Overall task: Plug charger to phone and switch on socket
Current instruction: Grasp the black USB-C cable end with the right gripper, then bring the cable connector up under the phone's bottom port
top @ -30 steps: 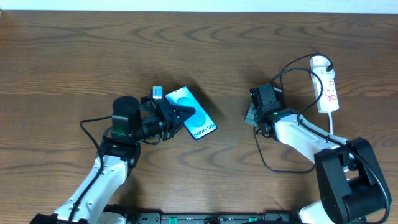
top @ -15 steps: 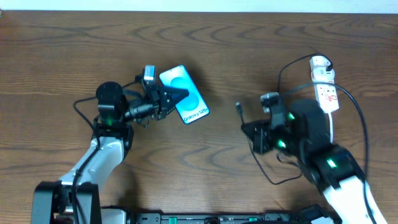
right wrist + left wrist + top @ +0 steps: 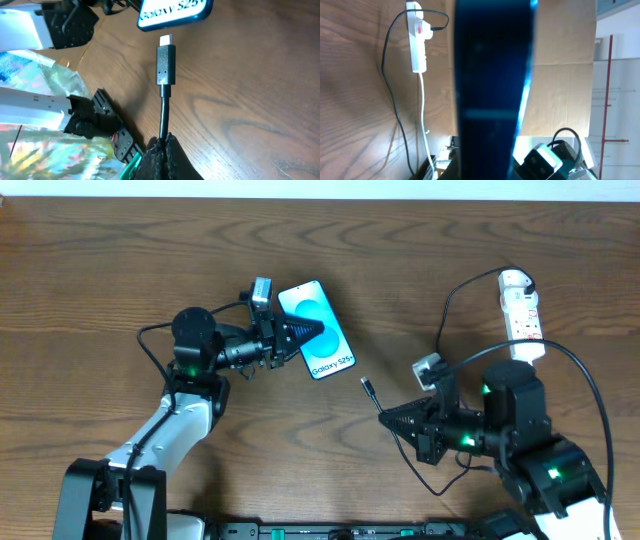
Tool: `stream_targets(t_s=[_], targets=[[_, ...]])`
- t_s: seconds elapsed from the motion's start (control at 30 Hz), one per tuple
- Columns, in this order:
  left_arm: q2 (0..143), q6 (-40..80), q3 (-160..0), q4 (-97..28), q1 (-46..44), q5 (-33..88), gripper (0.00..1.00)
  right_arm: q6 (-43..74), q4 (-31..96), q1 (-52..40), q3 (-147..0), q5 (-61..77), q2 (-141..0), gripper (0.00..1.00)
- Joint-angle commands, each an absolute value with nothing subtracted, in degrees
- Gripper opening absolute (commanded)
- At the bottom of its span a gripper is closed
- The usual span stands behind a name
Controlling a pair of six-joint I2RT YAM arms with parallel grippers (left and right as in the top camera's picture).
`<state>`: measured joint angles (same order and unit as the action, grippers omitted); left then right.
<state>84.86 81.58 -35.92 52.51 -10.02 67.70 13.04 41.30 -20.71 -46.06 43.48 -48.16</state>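
While the left gripper [image 3: 300, 333] is clamped on the one phone [image 3: 332, 352], the right gripper [image 3: 388, 418] pinches the single charger [image 3: 166, 65] behind its plug. The plug tip is just short of the phone's bottom edge, not touching. One socket [image 3: 522, 315] lies at the table's far right.

table [image 3: 100, 260]: brown wood grain | far edge: white strip [image 3: 400, 188] | beyond: beige board [image 3: 560, 75], red pole [image 3: 606, 100], bright light
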Motion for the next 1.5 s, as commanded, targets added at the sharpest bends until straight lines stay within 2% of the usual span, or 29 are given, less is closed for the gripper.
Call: stream_targets(t_s=[0.0,0.27,0.63,1.47], targets=[[84.9,83.3,-37.4,53.3,-11.6,65.8,0.07,13.9,40.8,-21.1,-45.7,45.0,-51.0,0.01],[84.9,83.0,-37.4,53.3,-14.1,61.0,0.07,14.5,39.6,-21.1,-45.7,48.0,-57.5,0.01],[84.9,79.5,-37.4,53.3,-14.1,58.4,0.08,14.5,38.8,-21.1,-45.7,48.0,-57.3,0.01],[84.9,76.1,-37.4,53.2,-14.1,60.2,0.07,14.5,36.4,-21.1,-45.7,47.1,-57.3,0.01]])
